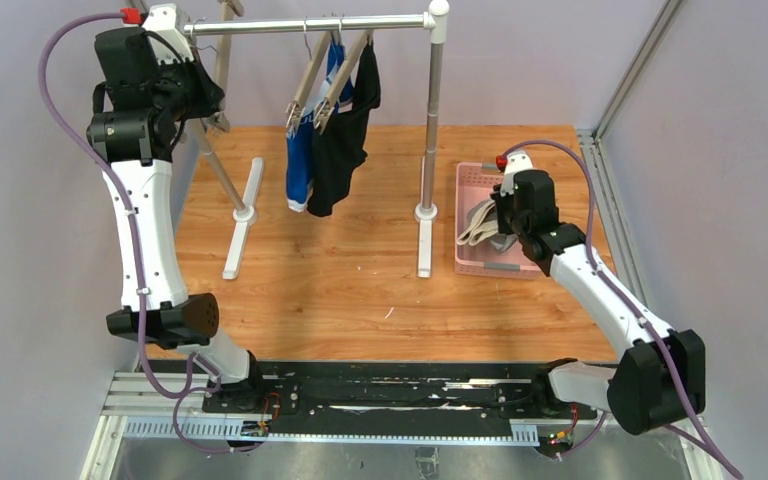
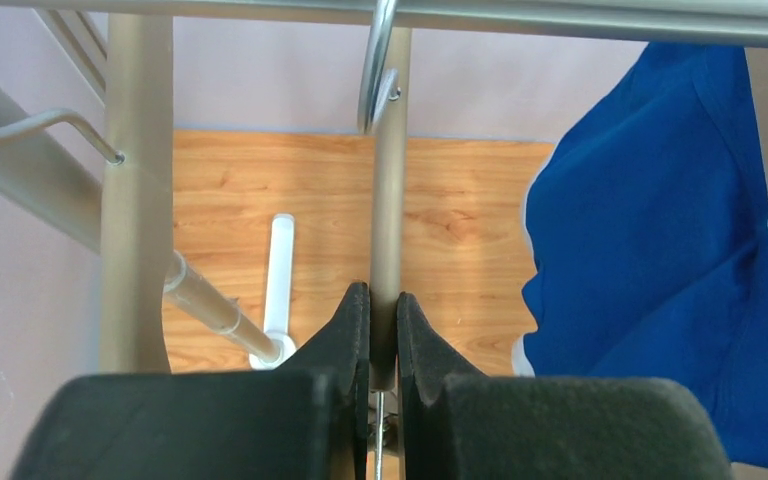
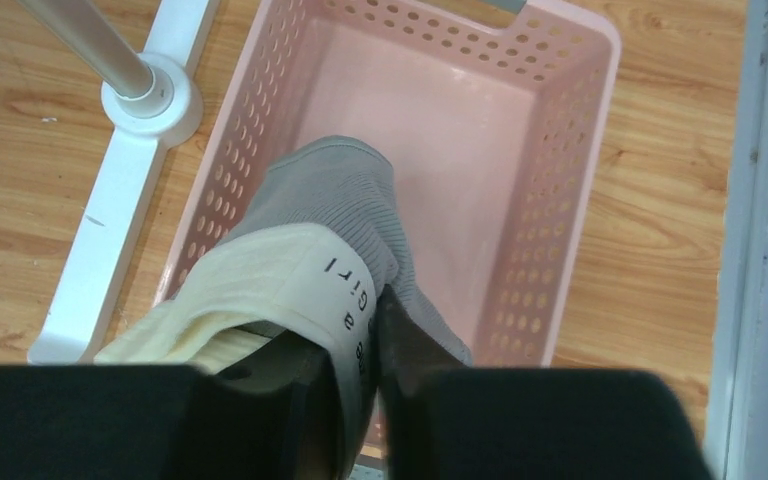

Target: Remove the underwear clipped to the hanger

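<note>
My left gripper (image 1: 206, 102) is raised at the rack's left end. In the left wrist view it (image 2: 384, 296) is shut on the beige arm of an empty hanger (image 2: 390, 200). The bright blue underwear (image 1: 300, 165) and the black underwear (image 1: 345, 150) hang clipped on two hangers at the middle of the rail; the blue one (image 2: 660, 250) is to the right of my left fingers. My right gripper (image 1: 502, 215) is opening at the grey underwear's beige waistband (image 3: 290, 280) to let it go into the pink basket (image 3: 570, 150).
The metal rail (image 1: 310, 24) rests on two posts with white feet (image 1: 245, 215) on the wooden table. The pink basket (image 1: 475, 178) stands right of the right post (image 1: 430, 120). A second beige hanger arm (image 2: 135, 200) hangs left of my left gripper.
</note>
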